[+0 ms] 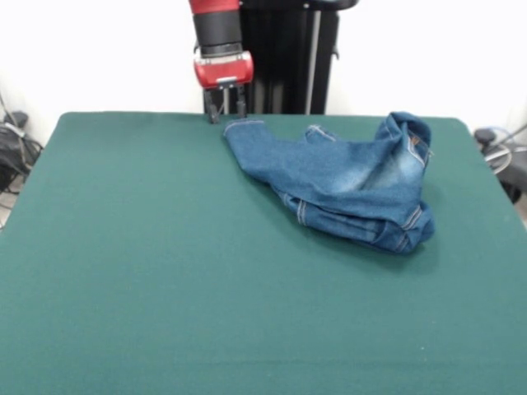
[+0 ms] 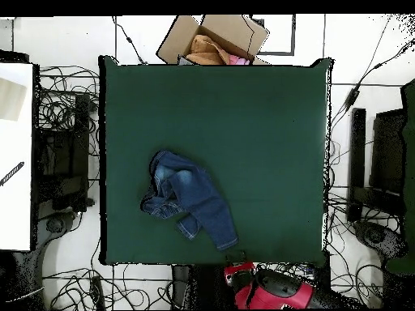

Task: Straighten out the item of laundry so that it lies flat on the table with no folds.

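**Near the pedestal edge: jeans bunched, gripper just off the hem**

Along the table's [image 1: 165, 271] far edge in the front view, toward the pedestal: jeans [image 1: 346, 185], crumpled and folded rather than flat. One leg stretched out toward the gripper [image 1: 226, 108], hem with pale stitching lying close by the two dark fingertips [image 1: 213, 111]. Rest of the garment heaped toward the far corner on the front view's right, waist end doubled over itself, a faded lighter patch across the middle, orange stitching along the seams, lower layers folded under at the near side. Green cloth bare over the whole near half.

Red and black arm [image 1: 218, 41] hanging down just above the far edge, jaws pointing down and fully open, holding nothing. Whether the tips touch the cloth or the hem: cannot tell.

From the overhead view: jeans [image 2: 188, 198] in the quarter of the table [image 2: 267, 121] nearest the base edge and the picture's left edge, one leg slanting toward the base edge, ending close to it. Red arm housing [image 2: 271, 290] just outside that edge. Beyond the opposite edge, an open cardboard box [image 2: 212, 39] on the floor with tan and pink cloth inside. Cables [image 2: 61, 109] strewn around the table's sides.
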Robot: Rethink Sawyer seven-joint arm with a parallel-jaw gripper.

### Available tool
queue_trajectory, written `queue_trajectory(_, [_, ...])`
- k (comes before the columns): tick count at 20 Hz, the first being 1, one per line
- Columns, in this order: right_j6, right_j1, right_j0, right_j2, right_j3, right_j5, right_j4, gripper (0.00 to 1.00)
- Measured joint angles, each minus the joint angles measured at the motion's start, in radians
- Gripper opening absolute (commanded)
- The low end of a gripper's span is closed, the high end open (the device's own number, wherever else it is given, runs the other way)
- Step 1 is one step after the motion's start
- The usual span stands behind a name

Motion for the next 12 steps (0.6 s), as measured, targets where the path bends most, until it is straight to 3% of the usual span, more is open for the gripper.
queue_trajectory(12, [0.0,-0.054,0.148,-0.005,-0.019,0.057,0.075,1.0])
